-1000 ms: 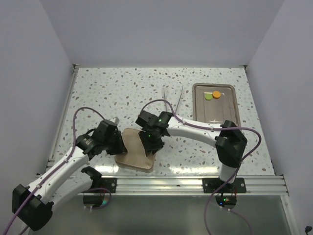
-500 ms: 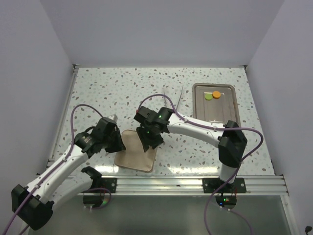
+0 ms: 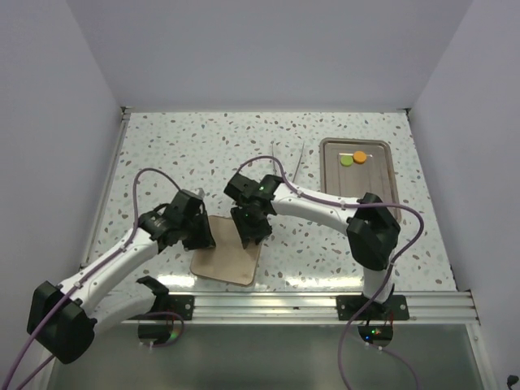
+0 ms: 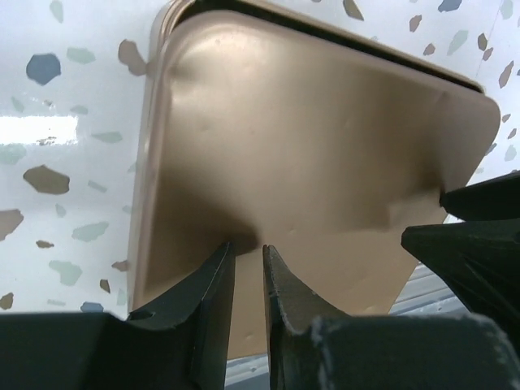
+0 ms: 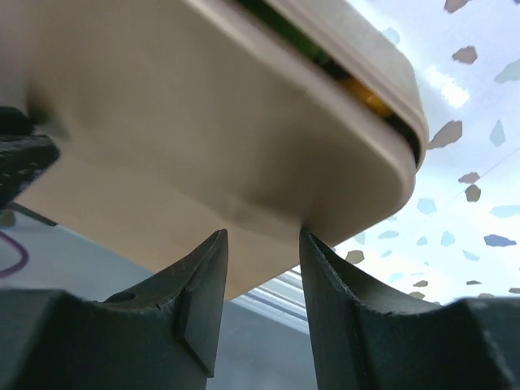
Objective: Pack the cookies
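Observation:
A tan box with its lid (image 3: 230,258) down lies near the front edge, between my grippers. My left gripper (image 3: 203,236) rests on the lid (image 4: 325,138) at its left side, jaws nearly together with nothing between them (image 4: 248,246). My right gripper (image 3: 250,237) is open, its tips (image 5: 262,236) against the lid's (image 5: 203,106) right edge. Through the slit under the lid I see an orange cookie (image 5: 366,96) and a green one (image 5: 280,32). An orange cookie (image 3: 359,156) and a green cookie (image 3: 346,160) lie on the metal tray (image 3: 357,195) at the back right.
Thin metal tongs (image 3: 288,162) lie on the speckled table left of the tray. The aluminium rail (image 3: 325,305) runs along the near edge just in front of the box. Purple cables loop above both arms.
The box has stayed in place and its lid has come down flatter. Both grippers followed the lid, the left one moving only a little.

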Robot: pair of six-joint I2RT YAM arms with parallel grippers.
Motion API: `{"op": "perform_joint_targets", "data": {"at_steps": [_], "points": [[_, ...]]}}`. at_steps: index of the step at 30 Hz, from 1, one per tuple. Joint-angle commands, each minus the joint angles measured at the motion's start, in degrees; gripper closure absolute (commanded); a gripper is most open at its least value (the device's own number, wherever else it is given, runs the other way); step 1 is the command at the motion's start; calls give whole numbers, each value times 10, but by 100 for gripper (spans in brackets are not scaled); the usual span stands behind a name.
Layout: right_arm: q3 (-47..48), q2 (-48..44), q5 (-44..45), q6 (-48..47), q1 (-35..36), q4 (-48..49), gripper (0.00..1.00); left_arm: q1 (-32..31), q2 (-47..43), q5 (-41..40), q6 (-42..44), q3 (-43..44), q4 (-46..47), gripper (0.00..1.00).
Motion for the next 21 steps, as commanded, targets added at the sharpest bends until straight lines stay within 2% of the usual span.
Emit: {"op": "perform_joint_targets", "data": {"at_steps": [1,8,18,21], "points": [[5,18,8,-13,-30,14,55,-2,51,-14,37,31,37,74],[24,36,4,-24,-75,12,57,10,140,-19,79,89,58,75],[48,65,-3,-28,-85,8,58,99,204,38,131,102,117,76],[61,69,-1,-31,-89,3,58,107,232,51,142,114,132,76]]}}
